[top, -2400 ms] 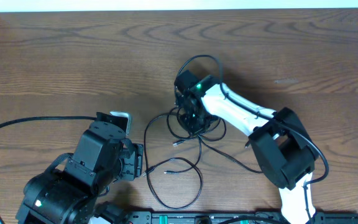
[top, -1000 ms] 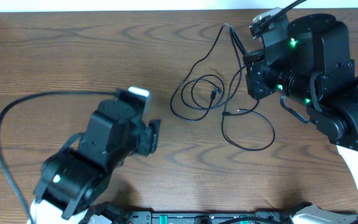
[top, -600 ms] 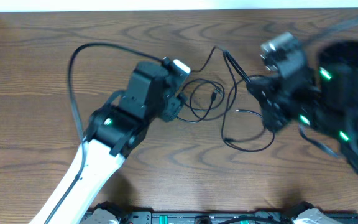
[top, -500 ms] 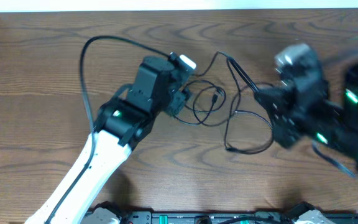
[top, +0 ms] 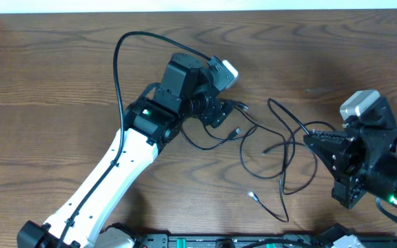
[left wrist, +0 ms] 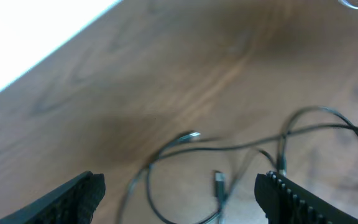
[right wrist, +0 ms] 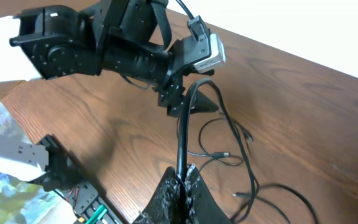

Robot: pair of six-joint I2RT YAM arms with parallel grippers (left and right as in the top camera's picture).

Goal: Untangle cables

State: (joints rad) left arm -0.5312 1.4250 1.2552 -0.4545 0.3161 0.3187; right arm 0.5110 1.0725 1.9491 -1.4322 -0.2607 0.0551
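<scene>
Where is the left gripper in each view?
Overhead: left gripper, upper centre, open above the black cables.
Left wrist: only its fingers, in both bottom corners.
Right wrist: upper centre, behind the cable pinched by the right gripper.
Shared landmark: the black cables looping below its fingers.

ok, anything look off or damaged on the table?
Nothing damaged or spilled. The black cables lie in loose crossed loops mid-table. The right end effector is shut on one strand; the left end effector hangs open over them.
</scene>
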